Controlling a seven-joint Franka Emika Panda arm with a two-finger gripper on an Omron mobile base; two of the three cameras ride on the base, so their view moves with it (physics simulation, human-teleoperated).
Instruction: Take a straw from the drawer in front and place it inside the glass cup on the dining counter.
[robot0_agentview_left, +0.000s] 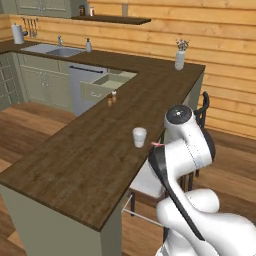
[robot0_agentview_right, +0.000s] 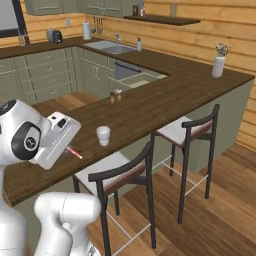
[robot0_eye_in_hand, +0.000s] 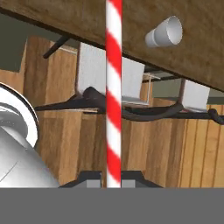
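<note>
Red-and-white striped straw (robot0_eye_in_hand: 113, 94) runs straight up from our closed claw (robot0_eye_in_hand: 113, 183), pinched between the two dark tips. From the right base view we see the claw (robot0_agentview_right: 65, 146) at the end of the white hand, the straw (robot0_agentview_right: 74, 152) poking out as a short pinkish stick over the near edge of the dining counter (robot0_agentview_right: 165, 90). Glass cup (robot0_agentview_right: 103, 135) stands upright on the dark planks, just beyond the straw tip and apart from it; in the hand view we see its open mouth (robot0_eye_in_hand: 165, 33). Two bar stools (robot0_agentview_right: 187, 132) sit along the counter's near side. Farther along the top, two small brown shakers (robot0_agentview_left: 111, 98). Beyond them the sage-green drawer (robot0_agentview_left: 106, 83) stands pulled open. White vase (robot0_agentview_left: 180, 59) sits at the far corner.
</note>
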